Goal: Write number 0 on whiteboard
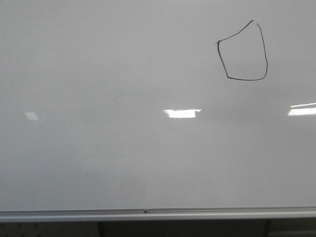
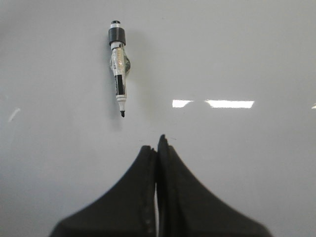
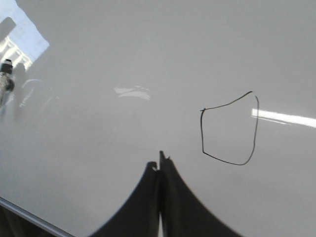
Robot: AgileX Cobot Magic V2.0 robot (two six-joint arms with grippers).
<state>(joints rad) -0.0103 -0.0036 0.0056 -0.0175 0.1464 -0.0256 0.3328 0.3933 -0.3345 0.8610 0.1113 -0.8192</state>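
Observation:
The whiteboard [image 1: 123, 163] fills the front view, glossy and pale grey. A thin black number 0 [image 1: 242, 52], an angular lopsided loop, is drawn at its upper right; the right wrist view shows the number 0 [image 3: 229, 129] too. Neither arm appears in the front view. In the left wrist view my left gripper [image 2: 157, 145] is shut with nothing in it, and a marker [image 2: 117, 69] hangs on the whiteboard [image 2: 247, 163] a short way beyond the fingertips, uncapped tip toward them. My right gripper [image 3: 160, 160] is shut and empty, beside the loop.
A silver metal strip [image 1: 158, 214] runs along the board's bottom edge, and that strip [image 3: 29, 217] shows again in the right wrist view's corner. Bright light reflections [image 1: 182, 113] lie across the board. The marker's end [image 3: 7, 74] peeks in at that view's edge.

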